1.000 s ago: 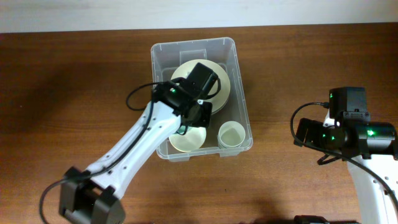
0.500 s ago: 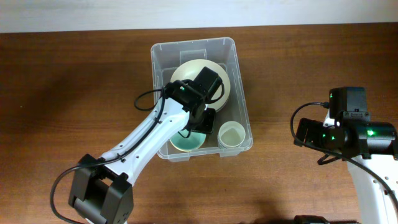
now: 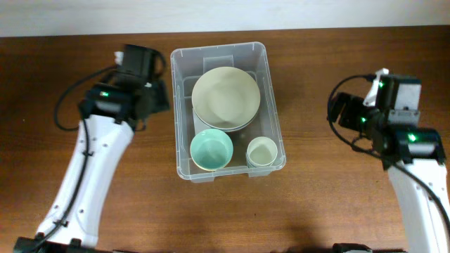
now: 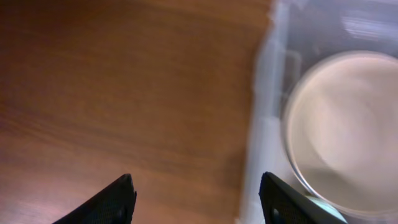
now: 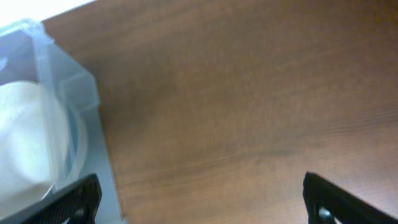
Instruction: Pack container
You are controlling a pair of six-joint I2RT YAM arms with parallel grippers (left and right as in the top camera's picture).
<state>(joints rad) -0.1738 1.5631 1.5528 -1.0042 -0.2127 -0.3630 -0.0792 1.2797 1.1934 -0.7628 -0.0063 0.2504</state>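
left gripper (image 4: 198, 202) had its two dark fingers (image 4: 118, 199) set wide apart with nothing held; the wooden table (image 4: 112, 81) and a strip of the container's wall showed in the gap. in the overhead view this gripper hung just outside the container (image 3: 219, 48), beside its left long wall toward the far end, clear of the rim. in the left wrist view the container's wall lay off the right finger, blurred.

right gripper (image 5: 202, 202) was likewise spread wide and empty, with its fingers at the two lower corners of the right wrist view and table between them. it sat well apart from the container, off its right long wall. one corner of the container showed at the left edge of that view.

the container rested on the table with its long axis running away from the robot. it lay between the two arms, nearer the left one.

contents of the container:
- a large cream plate (image 3: 226, 97) filled the far half, lying on at least one more dish whose rim showed beneath it.
- a teal bowl (image 3: 211, 149) sat in the near left corner.
- a small pale cup (image 3: 262, 152) sat in the near right corner, just beside the bowl. whether the two touched could not be told.

all three stood upright, openings up.
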